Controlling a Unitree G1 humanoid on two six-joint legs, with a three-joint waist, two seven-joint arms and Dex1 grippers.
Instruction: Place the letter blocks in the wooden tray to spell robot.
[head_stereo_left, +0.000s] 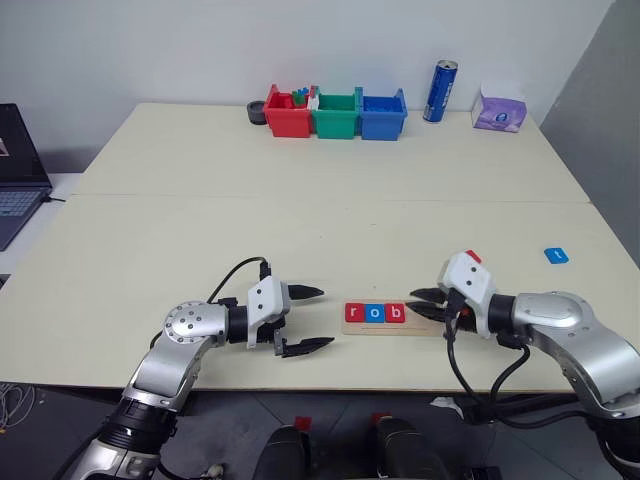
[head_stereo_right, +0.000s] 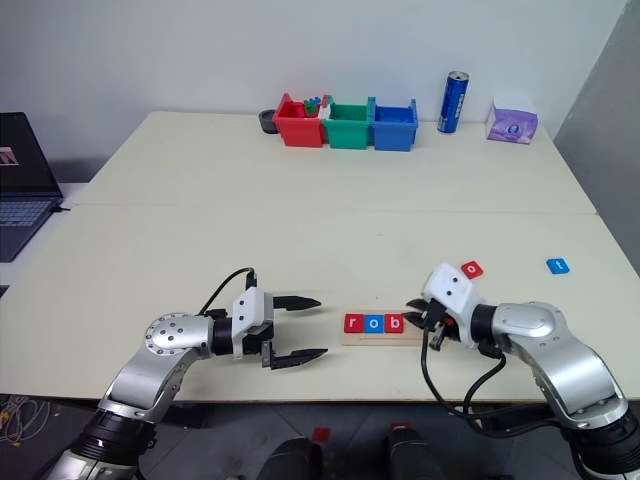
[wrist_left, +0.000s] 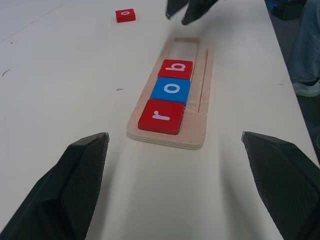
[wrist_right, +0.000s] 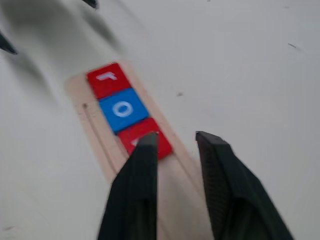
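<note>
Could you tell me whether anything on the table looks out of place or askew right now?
Nothing looks damaged or askew: r, o and b sit in the wooden tray. A red o block and a blue t block lie loose on the table.

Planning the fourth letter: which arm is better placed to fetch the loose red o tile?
Right. The right end effector is beside the red o tile; the left end effector is across the wooden tray.
</note>
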